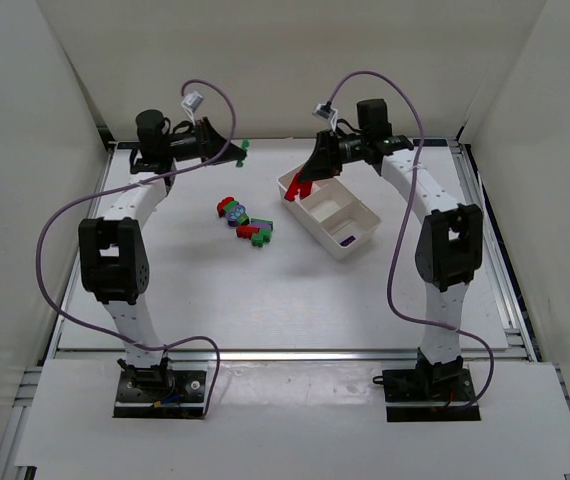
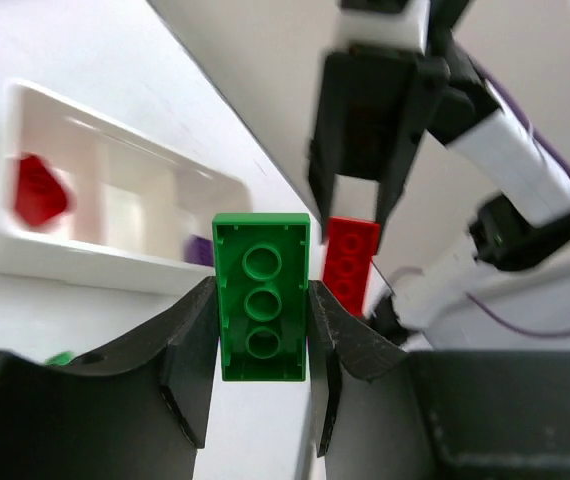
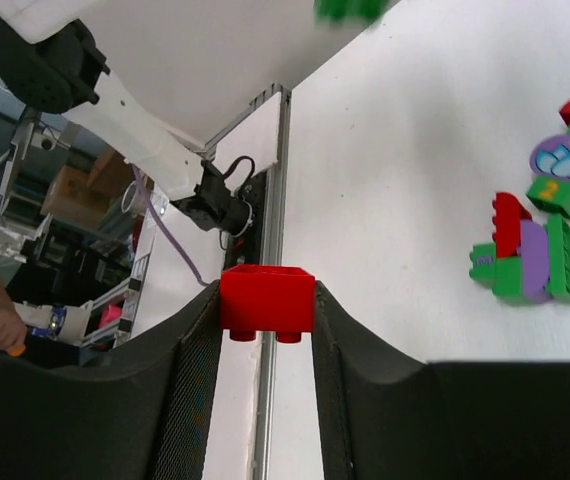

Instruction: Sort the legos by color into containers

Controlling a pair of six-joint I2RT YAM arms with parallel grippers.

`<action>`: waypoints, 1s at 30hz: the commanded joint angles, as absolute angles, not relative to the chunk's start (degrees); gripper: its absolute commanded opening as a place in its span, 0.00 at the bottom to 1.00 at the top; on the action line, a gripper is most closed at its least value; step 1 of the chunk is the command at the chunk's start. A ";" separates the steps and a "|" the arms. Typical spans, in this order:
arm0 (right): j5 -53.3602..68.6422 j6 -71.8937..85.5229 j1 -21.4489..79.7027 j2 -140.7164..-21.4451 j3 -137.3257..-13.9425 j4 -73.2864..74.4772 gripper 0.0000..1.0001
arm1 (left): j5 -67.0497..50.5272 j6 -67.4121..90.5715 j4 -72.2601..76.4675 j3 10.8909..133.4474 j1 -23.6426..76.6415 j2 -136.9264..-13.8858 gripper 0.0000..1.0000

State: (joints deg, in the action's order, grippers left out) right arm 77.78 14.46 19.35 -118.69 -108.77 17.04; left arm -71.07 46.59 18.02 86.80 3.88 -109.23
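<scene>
Green lego (image 2: 261, 312) in left hand (image 2: 261, 296), red lego (image 3: 266, 298) in right hand (image 3: 266, 302) (one apiece, both clenched)

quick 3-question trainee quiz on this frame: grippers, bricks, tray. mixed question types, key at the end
1. True or false: the left gripper holds a red brick.
2. Which colour lies in the compartment of the tray nearest the arm bases? A red, B purple, C green.
3. Fill in: the right gripper is shut on a ___ brick.

Key:
1. False: it holds the green brick.
2. B: the purple brick.
3. Red: the red brick.
</scene>
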 commanded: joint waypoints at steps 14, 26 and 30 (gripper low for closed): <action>41.42 -7.82 15.91 -115.13 -110.58 28.40 0.00 | -56.18 32.36 2.65 89.11 4.39 -103.01 0.10; 26.37 -0.97 19.07 -128.66 -117.06 14.86 0.00 | -53.79 27.77 -4.39 88.24 4.04 -100.81 0.10; 23.03 -2.90 20.21 -132.27 -119.35 14.77 0.02 | -53.70 26.81 -5.71 88.50 4.04 -100.46 0.10</action>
